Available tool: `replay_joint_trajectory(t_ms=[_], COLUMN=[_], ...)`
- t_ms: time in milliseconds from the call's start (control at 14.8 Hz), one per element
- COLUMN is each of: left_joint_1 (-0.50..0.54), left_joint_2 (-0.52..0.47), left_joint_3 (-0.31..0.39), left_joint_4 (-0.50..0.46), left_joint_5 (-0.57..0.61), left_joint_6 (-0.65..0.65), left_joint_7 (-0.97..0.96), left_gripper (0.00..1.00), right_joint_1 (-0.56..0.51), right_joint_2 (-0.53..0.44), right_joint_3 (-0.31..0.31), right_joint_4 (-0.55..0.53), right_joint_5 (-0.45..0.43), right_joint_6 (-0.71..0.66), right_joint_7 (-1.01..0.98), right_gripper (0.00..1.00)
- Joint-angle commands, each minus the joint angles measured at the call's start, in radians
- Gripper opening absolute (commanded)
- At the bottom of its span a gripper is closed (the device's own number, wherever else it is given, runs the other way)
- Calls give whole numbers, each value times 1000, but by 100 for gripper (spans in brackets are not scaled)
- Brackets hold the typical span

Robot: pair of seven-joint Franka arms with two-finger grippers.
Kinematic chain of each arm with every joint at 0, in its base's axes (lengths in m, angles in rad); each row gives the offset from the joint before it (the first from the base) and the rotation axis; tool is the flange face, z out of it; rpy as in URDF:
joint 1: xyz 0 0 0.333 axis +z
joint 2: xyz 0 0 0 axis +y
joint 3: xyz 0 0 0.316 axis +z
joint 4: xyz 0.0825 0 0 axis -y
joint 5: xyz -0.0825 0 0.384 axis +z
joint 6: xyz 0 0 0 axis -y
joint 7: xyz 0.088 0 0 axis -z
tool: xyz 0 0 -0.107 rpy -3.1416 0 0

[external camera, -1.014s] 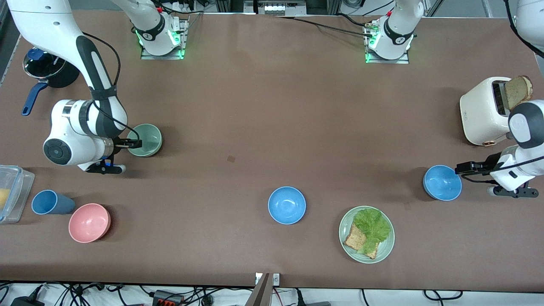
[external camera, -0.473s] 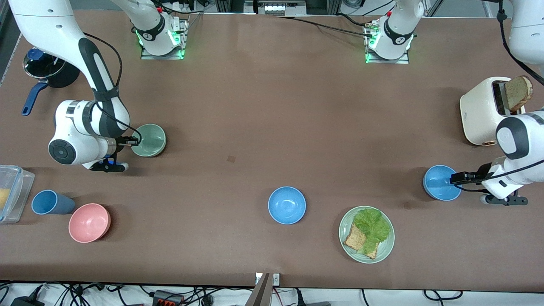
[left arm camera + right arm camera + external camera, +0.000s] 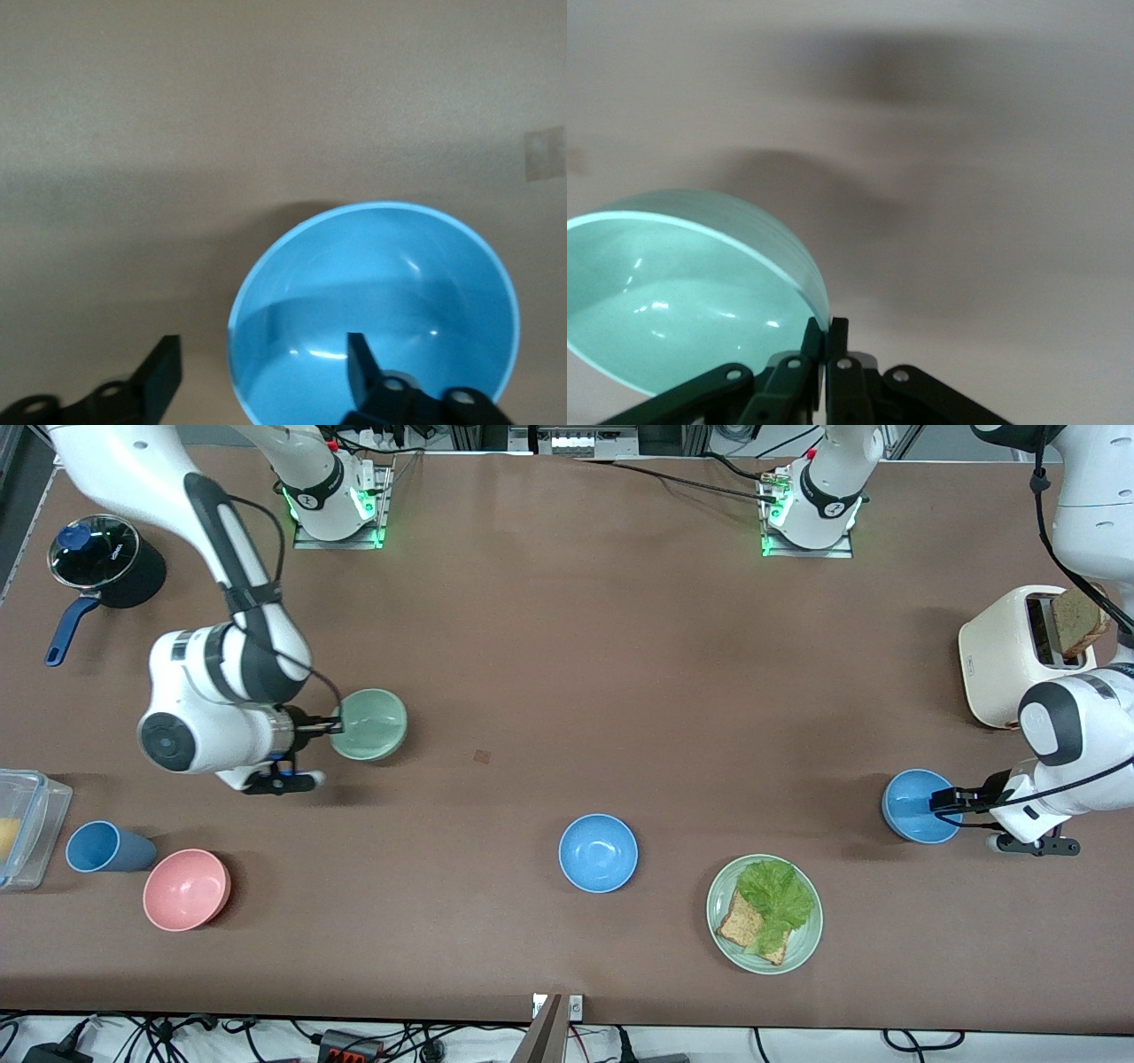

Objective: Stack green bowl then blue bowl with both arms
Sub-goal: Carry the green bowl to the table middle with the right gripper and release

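Observation:
My right gripper (image 3: 335, 726) is shut on the rim of the pale green bowl (image 3: 372, 724) and holds it above the table toward the right arm's end; the pinch shows in the right wrist view (image 3: 828, 332) with the green bowl (image 3: 682, 297) beside it. My left gripper (image 3: 941, 803) is open, its jaws straddling the rim of a blue bowl (image 3: 917, 806) on the table at the left arm's end; in the left wrist view (image 3: 261, 363) one finger is inside this bowl (image 3: 381, 310), one outside. A second blue bowl (image 3: 598, 852) sits mid-table.
A green plate (image 3: 802, 943) with lettuce and bread lies near the second blue bowl. A pink bowl (image 3: 186, 888), blue cup (image 3: 106, 847) and clear container (image 3: 27, 824) sit at the right arm's end, with a dark pot (image 3: 102, 558). A white toaster (image 3: 1014, 655) stands by the left arm.
The right gripper has carried the green bowl toward the table's middle. The left gripper has moved over the blue bowl's rim.

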Motion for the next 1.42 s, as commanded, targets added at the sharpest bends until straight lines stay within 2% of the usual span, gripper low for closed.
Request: replay_joint_trajectory(t_ms=[0,135,405,608,878,946,1014,1081,1216,1351], left_joint_1=[27,29,39,48,44,41,41,45,41,41], left_joint_2=[22,22,22,22,-8,-31,-66,-98,-175,-238], left_joint_3=[-6,-8,-19,-23,-25,-26,-45,-66,-91,-141], left_joint_4=[21,21,18,10,10,11,8,8,10,8], left_joint_5=[-9,-9,-17,-55,-55,-55,-57,-57,-57,-57], left_joint_6=[33,33,34,33,-16,-65,-109,-169,-281,-384], left_joint_7=[99,111,176,176,182,182,182,179,160,77], left_gripper=[60,43,19,1,1,1,1,1,1,1], right_joint_1=[135,215,362,414,437,437,436,436,419,413], right_joint_2=[7,34,107,146,170,165,162,156,110,55], right_joint_3=[2,4,2,2,2,2,2,-1,-15,-79], right_joint_4=[19,19,60,82,82,85,97,113,140,163], right_joint_5=[10,15,163,176,232,237,237,231,216,178], right_joint_6=[6,67,177,214,231,225,222,219,166,126], right_joint_7=[128,252,368,440,460,469,497,521,531,528], right_gripper=[0,0,0,0,0,24,96,100,100,100])
